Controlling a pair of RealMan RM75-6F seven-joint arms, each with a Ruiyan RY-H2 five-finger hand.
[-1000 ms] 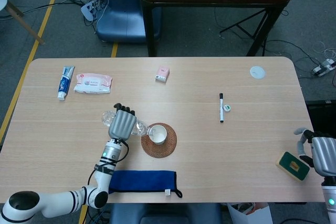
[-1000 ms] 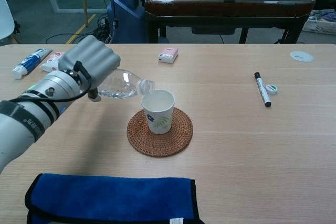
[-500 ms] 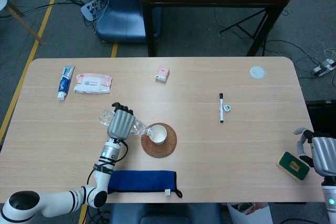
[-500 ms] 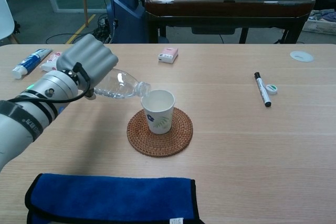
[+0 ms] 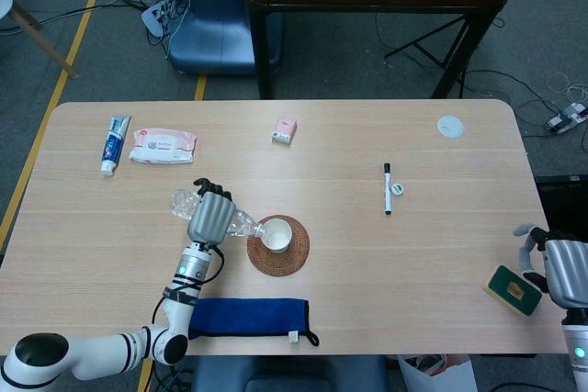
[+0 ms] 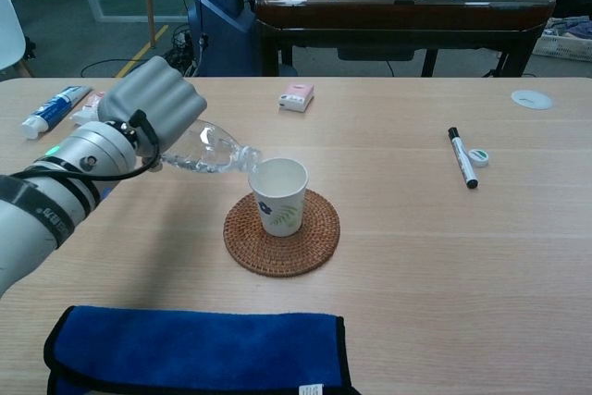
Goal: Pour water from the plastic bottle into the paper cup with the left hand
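While the left hand (image 6: 153, 104) grips the bottle (image 6: 211, 152) with its fingers wrapped around the body, the bottle lies tilted, neck lower than base, mouth right at the cup's (image 6: 277, 195) rim at about 10 o'clock. From the head view the same hand (image 5: 211, 215) covers most of the bottle (image 5: 184, 200), whose base sticks out toward 10 o'clock. The cup stands upright on a round woven coaster (image 6: 282, 232) near the table's (image 5: 367, 254) centre. A blue cloth (image 6: 194, 351) lies at 6 o'clock from the coaster, along the near edge.

At the table's 4 o'clock corner the right hand (image 5: 562, 270) rests with fingers loosely curled, holding nothing, just beside a green-and-yellow sponge (image 5: 514, 289). A marker (image 6: 462, 169) and a small tape roll lie at 2 o'clock from the cup. A pink box (image 6: 296, 97) sits at 12 o'clock, a toothpaste tube (image 5: 112, 144) and wipes pack (image 5: 163, 145) at 10 o'clock, and a white disc (image 5: 450, 126) toward the far right.
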